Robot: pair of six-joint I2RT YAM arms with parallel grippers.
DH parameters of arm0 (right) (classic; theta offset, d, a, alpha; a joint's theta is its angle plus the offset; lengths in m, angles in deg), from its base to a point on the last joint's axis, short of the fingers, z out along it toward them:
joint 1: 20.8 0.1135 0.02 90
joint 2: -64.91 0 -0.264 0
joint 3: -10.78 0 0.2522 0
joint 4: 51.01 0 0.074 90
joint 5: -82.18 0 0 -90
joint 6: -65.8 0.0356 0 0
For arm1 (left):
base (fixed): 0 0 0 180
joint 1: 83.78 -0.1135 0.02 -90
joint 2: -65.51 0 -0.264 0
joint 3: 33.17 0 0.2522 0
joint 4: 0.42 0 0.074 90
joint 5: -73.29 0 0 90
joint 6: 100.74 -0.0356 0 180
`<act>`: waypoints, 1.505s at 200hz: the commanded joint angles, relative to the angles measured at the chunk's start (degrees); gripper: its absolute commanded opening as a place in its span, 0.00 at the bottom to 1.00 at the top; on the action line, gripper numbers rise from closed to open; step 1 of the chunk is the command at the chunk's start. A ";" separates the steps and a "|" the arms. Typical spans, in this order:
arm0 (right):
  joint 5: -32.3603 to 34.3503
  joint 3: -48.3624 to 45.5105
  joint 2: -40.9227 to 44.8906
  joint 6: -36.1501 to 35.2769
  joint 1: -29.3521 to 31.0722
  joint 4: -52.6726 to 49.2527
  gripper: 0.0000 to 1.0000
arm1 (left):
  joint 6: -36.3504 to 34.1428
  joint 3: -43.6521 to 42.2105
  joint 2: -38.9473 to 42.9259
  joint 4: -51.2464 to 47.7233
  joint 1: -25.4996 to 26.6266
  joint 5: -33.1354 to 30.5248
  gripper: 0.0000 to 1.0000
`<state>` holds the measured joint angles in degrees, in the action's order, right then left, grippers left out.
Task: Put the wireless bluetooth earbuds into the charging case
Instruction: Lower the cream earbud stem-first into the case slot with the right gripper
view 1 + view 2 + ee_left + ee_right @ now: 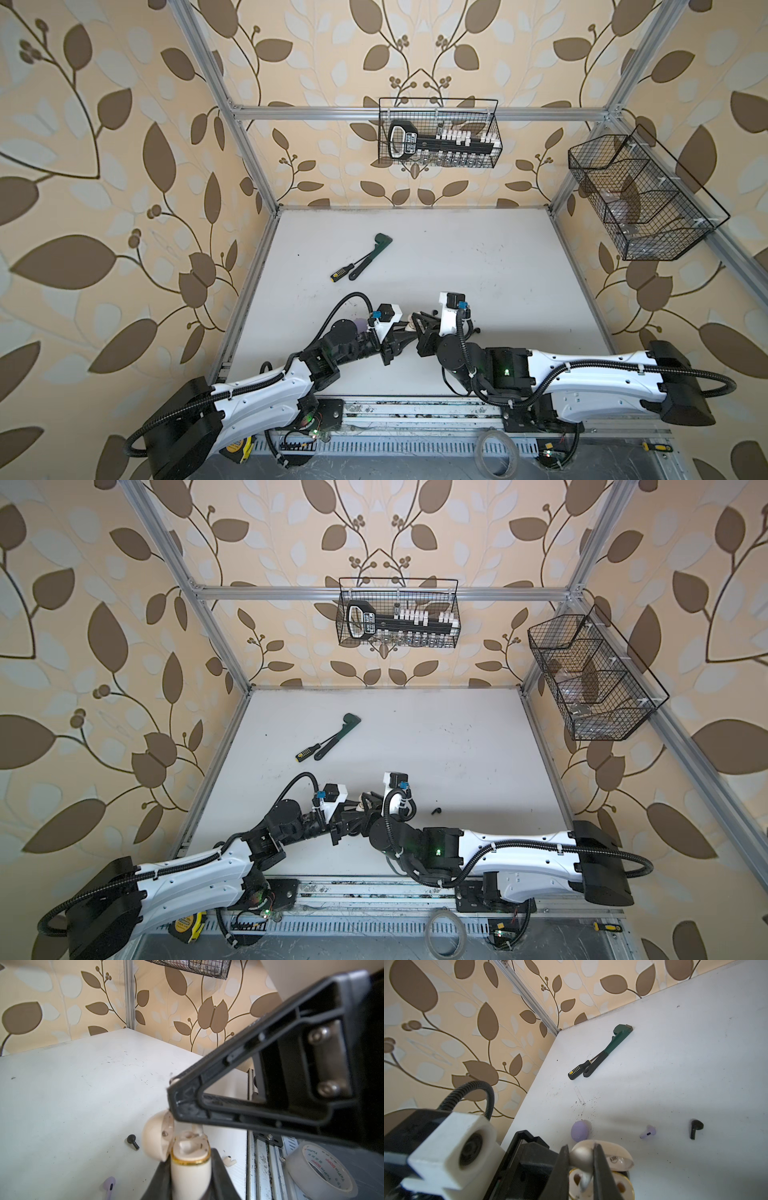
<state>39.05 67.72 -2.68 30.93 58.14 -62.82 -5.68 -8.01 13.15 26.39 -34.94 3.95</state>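
My left gripper (190,1176) is shut on a cream-white charging case (190,1169) with a gold rim, its lid (154,1138) swung open. Right over the case's sockets, my right gripper (581,1155) is shut on a cream-white earbud (581,1157), stem pointing down into the case (623,1188). Loose on the table lie a black earbud (694,1127), a lavender earbud (648,1132) and another cream-white earbud (228,1160). A shut lavender case (579,1130) sits just beyond. In both top views the grippers meet near the table's front middle (411,328).
A green wrench (372,255) and a black screwdriver (343,270) lie at the table's middle left. Wire baskets hang on the back wall (438,133) and the right wall (640,199). A tape roll (320,1169) rests off the front edge.
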 commanded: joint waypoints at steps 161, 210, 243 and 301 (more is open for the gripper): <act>-0.54 2.96 -4.76 0.58 1.55 3.32 0.06 | 0.74 1.18 2.58 2.14 0.73 -1.76 0.00; -2.93 2.96 -5.22 0.31 2.09 2.72 0.10 | 0.39 0.74 2.89 3.02 0.73 -0.46 0.00; -2.38 2.22 -4.35 0.64 2.36 1.56 0.18 | 0.13 0.60 3.54 2.93 0.73 0.25 0.00; -2.27 2.06 -2.96 0.06 2.45 0.59 0.43 | -0.14 0.29 4.72 2.27 0.73 0.16 0.00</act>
<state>38.26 68.92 -6.68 30.98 59.91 -60.35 -5.27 -8.38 16.21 24.12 -34.92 3.78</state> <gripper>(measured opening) 0.397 0.247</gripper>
